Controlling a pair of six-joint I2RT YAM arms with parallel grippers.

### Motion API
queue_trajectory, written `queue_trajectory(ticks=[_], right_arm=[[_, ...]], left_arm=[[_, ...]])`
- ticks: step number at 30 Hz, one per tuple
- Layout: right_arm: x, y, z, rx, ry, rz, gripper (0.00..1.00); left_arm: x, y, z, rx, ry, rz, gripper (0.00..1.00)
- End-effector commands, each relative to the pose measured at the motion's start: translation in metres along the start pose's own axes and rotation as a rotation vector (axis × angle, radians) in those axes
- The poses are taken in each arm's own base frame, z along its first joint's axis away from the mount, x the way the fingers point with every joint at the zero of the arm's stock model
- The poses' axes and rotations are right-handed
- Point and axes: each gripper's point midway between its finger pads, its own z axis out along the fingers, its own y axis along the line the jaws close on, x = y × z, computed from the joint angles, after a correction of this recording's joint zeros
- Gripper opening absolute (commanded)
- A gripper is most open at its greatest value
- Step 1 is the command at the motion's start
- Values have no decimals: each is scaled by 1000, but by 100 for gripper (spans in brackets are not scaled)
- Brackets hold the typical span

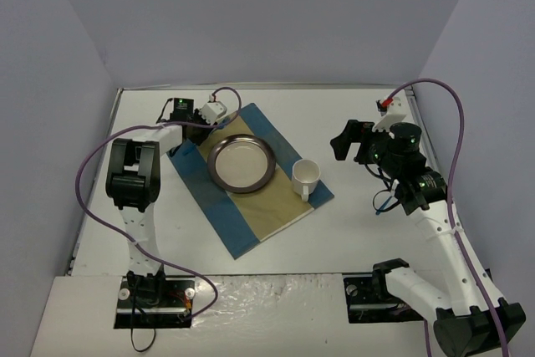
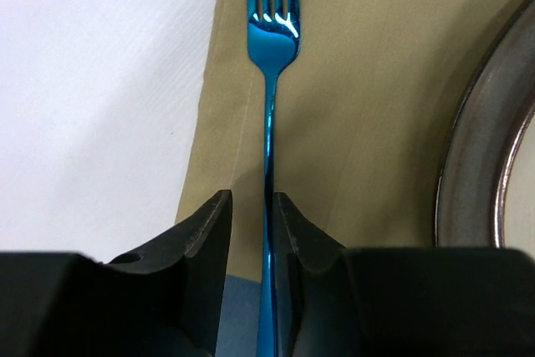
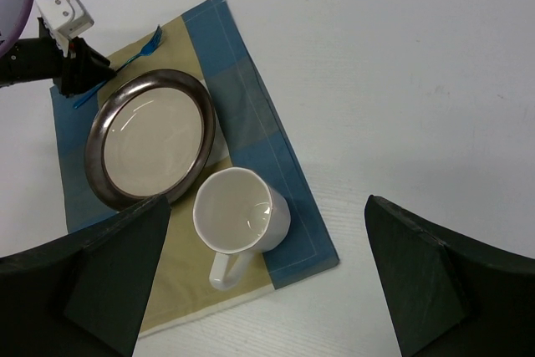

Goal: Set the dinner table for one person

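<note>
A shiny blue fork lies on the tan stripe of the striped mat, left of the metal-rimmed plate. My left gripper straddles the fork's handle. Its jaws are slightly apart: the handle rests against the right finger, with a gap to the left finger. In the top view the left gripper is at the mat's far left corner, beside the plate. A white mug stands on the mat right of the plate. My right gripper hangs wide open and empty above the dinner table, right of the mat.
In the right wrist view the mat lies askew, carrying the plate, the mug and the fork. Grey walls close in the table on three sides. Bare white tabletop stretches right of the mat.
</note>
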Motion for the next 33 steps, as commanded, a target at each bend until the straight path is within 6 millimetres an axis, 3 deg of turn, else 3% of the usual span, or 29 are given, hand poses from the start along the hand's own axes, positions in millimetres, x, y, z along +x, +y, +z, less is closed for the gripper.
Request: queue_trajectory(ticks=[1, 3, 5, 9, 14, 22, 33], right_arm=[[-19, 13, -6, -56, -78, -16, 99], [-19, 14, -8, -62, -82, -16, 99], [-20, 16, -10, -69, -87, -16, 99], [-20, 18, -13, -79, -93, -17, 99], [-17, 20, -17, -96, -92, -15, 99], [-16, 22, -23, -108, -102, -11, 99], [-14, 22, -24, -106, -98, -11, 99]], left_arm=[[-55, 40, -50, -158, -125, 48, 30], [-55, 36, -54, -154, -131, 20, 46], [-58, 38, -61, -178, -149, 5, 55], [-53, 37, -77, -226, -146, -19, 67], [-26, 34, -84, -270, -80, -44, 82], [11, 44, -87, -338, 33, -69, 87], [31, 35, -77, -289, 104, -72, 87]])
